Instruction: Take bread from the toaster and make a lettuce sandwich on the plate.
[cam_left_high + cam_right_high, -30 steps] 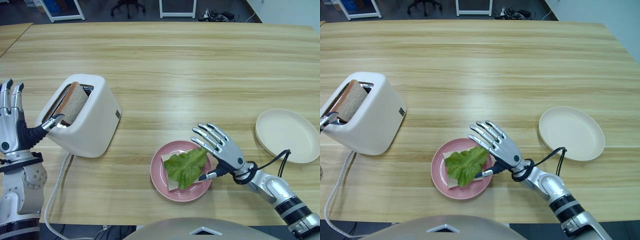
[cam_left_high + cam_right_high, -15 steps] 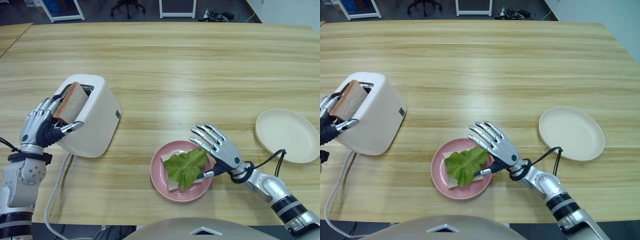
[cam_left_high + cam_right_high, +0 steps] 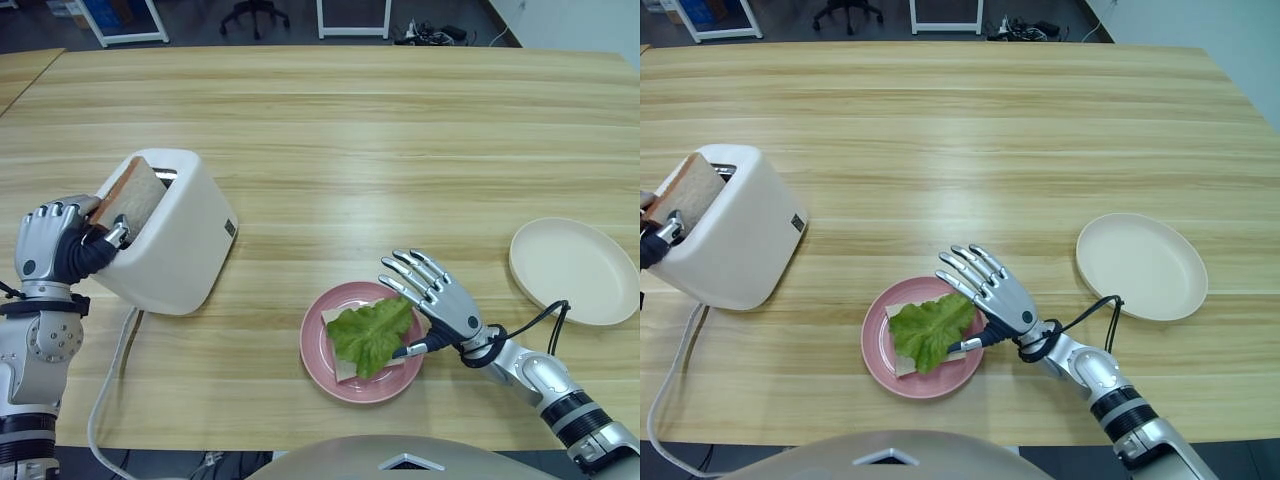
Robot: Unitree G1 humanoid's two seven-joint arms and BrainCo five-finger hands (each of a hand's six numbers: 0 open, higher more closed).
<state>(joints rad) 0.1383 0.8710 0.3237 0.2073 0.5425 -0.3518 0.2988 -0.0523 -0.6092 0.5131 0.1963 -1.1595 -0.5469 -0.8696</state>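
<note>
Your left hand (image 3: pixel 55 240) curls around the brown-crusted bread slice (image 3: pixel 130 193), which stands tilted in the white toaster (image 3: pixel 180 250) slot. On the pink plate (image 3: pixel 318 365), a ruffled green lettuce leaf (image 3: pixel 372 332) covers another slice (image 3: pixel 344 372) (only pale corners peek out). Your right hand (image 3: pixel 443 305) rests spread at the plate's right rim.

1. A light wooden counter (image 3: pixel 400 140) of long planks stretches across the view.
2. A cream plate (image 3: pixel 574 272) lies flat on the counter, near its right edge.
3. A second wooden counter (image 3: pixel 20 70) shows at the far left corner, with a narrow dark gap between the two.
4. On the dark floor beyond the counter stands the wheeled base of a black office chair (image 3: pixel 258 12), between two white frames (image 3: pixel 125 20) (image 3: pixel 352 18).
5. A tangle of cables (image 3: pixel 430 32) lies on the floor to the right of those frames.
</note>
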